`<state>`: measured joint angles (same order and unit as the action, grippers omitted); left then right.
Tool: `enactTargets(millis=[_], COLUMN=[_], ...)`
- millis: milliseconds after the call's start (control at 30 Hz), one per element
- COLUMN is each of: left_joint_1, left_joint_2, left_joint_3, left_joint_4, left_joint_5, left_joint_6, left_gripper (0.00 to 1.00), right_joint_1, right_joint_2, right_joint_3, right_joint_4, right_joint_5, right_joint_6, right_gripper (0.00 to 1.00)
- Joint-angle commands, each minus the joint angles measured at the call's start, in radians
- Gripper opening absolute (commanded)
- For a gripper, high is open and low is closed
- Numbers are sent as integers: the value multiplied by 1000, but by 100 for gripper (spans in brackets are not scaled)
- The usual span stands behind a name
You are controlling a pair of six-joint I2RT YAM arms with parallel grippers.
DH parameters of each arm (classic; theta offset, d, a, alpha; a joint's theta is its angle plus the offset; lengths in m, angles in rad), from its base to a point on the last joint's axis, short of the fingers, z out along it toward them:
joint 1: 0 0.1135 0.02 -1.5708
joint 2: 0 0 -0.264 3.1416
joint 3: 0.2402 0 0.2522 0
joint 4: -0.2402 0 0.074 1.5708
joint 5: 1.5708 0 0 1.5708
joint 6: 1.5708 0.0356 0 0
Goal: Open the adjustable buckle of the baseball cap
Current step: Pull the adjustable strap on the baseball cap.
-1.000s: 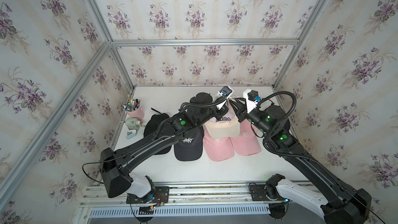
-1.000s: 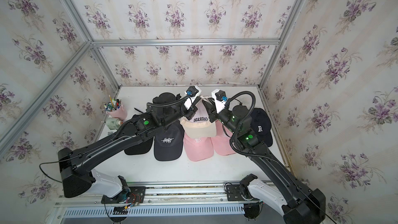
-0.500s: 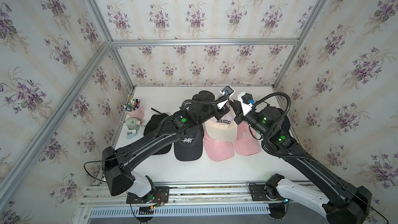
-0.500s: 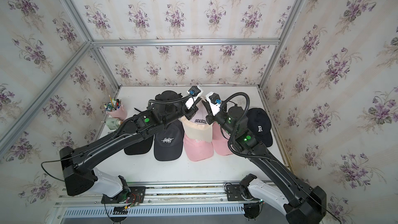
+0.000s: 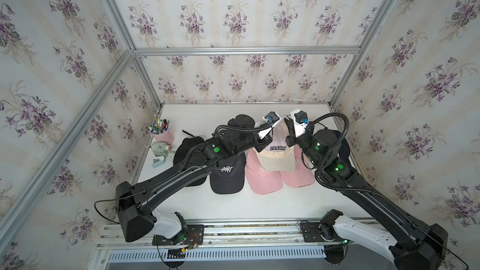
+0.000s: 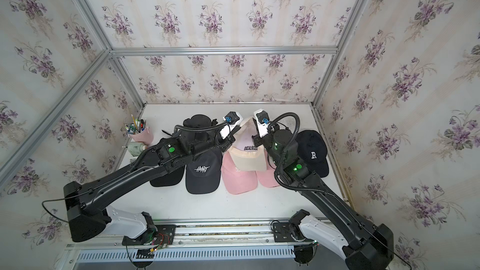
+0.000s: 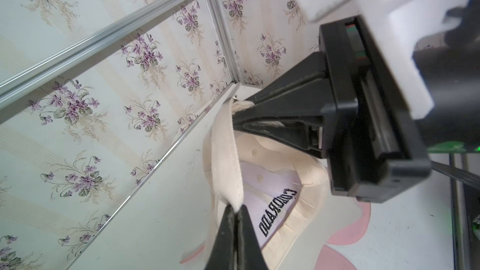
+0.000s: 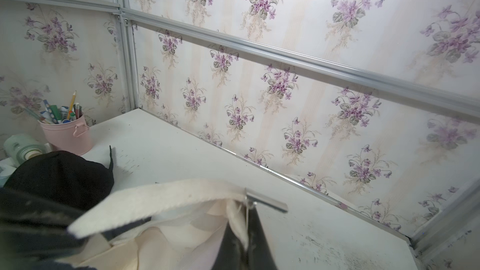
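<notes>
Left wrist view showed the left gripper (image 7: 235,210) pinched shut on the strap (image 7: 226,151) of the cream cap (image 7: 306,185), the right gripper (image 7: 237,114) clamped on the strap end by the buckle (image 8: 266,203), the cap around 2 o'clock from the middle of the table (image 5: 207,203); looked like the loosening step, and the next move would need a steady pull apart.

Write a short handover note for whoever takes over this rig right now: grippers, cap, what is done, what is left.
Left gripper: shut on the cap's back strap.
Right gripper: shut on the same strap, right beside the metal buckle.
Cream cap: back lifted, brim hanging above the pink caps.
Done: both grips set.
Left: pull the strap free; the buckle looks closed.
</notes>
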<state>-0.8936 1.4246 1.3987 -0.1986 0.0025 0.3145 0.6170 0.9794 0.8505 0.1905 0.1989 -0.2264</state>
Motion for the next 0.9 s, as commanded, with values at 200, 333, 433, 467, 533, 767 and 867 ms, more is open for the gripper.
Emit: enactTargets(millis=[200,333,433,467,533,767,867], left_joint_1=[86,71,36,18,-18,-92,-96], left_joint_2=[-18,-30,-57,-64,-77,-23,39], left_joint_3=[-37,-72,-142,-164,-210,-288,-294], left_joint_4=[33,162,269,303,359,487,534], left_joint_5=[-76,-143,-200,-227,-283,-239,-243], left_joint_6=[-126,-164,-185,-183,-166,-215,-242], left_gripper=[43,77,89,90,90,89,89], right_joint_1=[0,1,1,1,2,18,29], right_joint_2=[49,134,190,206,239,320,336], right_joint_3=[116,225,280,294,327,427,454], right_joint_4=[-46,-128,-145,-145,-155,-187,-195], right_joint_5=[86,136,155,164,191,239,262], right_joint_6=[108,227,313,338,389,468,496], right_gripper=[0,0,0,0,0,0,0])
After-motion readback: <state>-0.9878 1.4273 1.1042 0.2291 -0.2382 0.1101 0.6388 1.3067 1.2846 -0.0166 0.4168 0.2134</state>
